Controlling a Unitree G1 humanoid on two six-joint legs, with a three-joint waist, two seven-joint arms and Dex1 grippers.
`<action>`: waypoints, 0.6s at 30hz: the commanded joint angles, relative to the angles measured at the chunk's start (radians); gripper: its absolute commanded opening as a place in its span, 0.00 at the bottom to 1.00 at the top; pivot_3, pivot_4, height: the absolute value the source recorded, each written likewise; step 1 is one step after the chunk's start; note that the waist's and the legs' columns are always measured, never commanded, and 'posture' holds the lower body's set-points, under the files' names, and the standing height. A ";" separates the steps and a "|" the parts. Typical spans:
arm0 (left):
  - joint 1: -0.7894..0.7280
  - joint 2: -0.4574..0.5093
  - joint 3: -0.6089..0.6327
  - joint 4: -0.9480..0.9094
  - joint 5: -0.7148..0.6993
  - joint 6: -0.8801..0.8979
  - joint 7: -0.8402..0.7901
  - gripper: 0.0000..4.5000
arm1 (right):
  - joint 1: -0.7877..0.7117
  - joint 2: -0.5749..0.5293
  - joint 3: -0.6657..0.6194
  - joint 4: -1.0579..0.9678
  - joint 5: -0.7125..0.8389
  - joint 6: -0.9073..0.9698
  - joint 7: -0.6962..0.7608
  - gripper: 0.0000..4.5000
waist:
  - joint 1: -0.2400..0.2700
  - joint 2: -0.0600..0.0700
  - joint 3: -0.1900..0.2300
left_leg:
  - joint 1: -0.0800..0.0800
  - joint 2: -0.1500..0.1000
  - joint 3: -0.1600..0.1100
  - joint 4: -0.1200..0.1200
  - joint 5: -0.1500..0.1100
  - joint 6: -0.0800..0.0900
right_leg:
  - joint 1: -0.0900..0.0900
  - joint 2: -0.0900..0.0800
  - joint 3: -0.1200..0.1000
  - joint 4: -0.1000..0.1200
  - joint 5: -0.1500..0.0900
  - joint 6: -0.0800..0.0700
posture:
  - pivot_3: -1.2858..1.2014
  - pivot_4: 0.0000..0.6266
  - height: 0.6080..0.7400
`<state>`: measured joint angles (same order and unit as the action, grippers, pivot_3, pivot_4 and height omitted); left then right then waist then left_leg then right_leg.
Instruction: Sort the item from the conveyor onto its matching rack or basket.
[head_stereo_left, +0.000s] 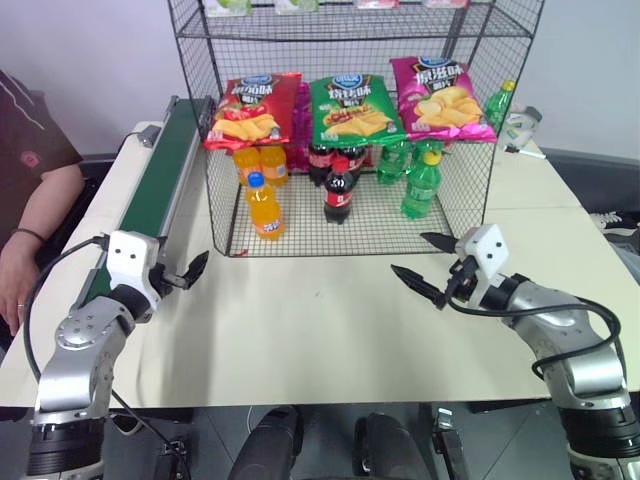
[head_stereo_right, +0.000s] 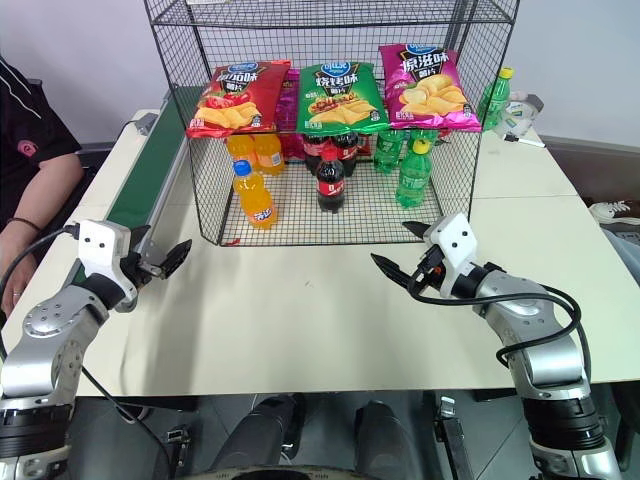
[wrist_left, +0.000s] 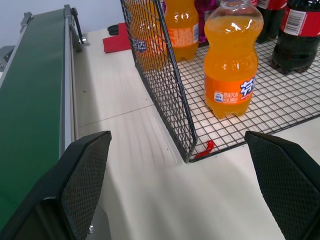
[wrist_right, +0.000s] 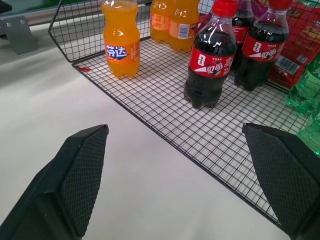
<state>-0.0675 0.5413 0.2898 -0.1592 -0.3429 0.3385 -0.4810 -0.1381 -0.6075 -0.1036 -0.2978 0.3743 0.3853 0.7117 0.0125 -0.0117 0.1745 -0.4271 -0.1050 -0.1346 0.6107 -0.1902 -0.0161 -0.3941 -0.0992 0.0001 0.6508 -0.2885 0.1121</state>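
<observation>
Both grippers, left (head_stereo_left: 183, 275) and right (head_stereo_left: 428, 265), hang spread wide and empty over the white table (head_stereo_left: 320, 340), while the orange soda bottle (head_stereo_left: 263, 206) already stands upright inside the black wire rack (head_stereo_left: 350, 120), conveyor (head_stereo_left: 160, 180) just beside it.

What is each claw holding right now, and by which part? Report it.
Nothing is held. The left claw and the right claw both stand open over the bare table; the small clear plastic orange soda bottle stands inside the black wire-mesh rack.
</observation>
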 joint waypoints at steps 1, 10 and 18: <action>0.002 0.011 0.018 -0.030 -0.005 -0.007 -0.007 0.99 | -0.011 0.006 -0.007 -0.024 0.003 -0.021 -0.001 1.00 | 0.000 0.000 0.000 | 0.000 0.000 0.000 0.000 0.000 0.000 | 0.000 0.000 0.000 0.000 0.000 0.000 | 0.52 0.24 1.00; 0.005 0.005 0.024 -0.026 -0.007 -0.009 -0.002 0.99 | -0.006 0.008 -0.007 -0.023 0.004 -0.018 -0.003 1.00 | 0.000 0.000 0.000 | 0.000 0.000 0.000 0.000 0.000 0.000 | 0.000 0.000 0.000 0.000 0.000 0.000 | 0.52 0.24 1.00; -0.003 -0.003 0.027 -0.011 -0.001 -0.003 0.021 0.99 | -0.017 0.033 0.011 -0.013 -0.011 -0.029 -0.015 1.00 | 0.000 0.000 0.000 | 0.000 0.000 0.000 0.000 0.000 0.000 | -0.001 0.000 0.000 0.000 0.000 0.000 | 0.52 0.24 1.00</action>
<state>-0.0617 0.5382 0.2902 -0.1589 -0.3402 0.3416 -0.4703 -0.1376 -0.5817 -0.0844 -0.2976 0.3653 0.3797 0.7015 0.0125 -0.0116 0.1746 -0.4271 -0.1049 -0.1347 0.6104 -0.1903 -0.0162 -0.3952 -0.0992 0.0001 0.6507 -0.2885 0.1121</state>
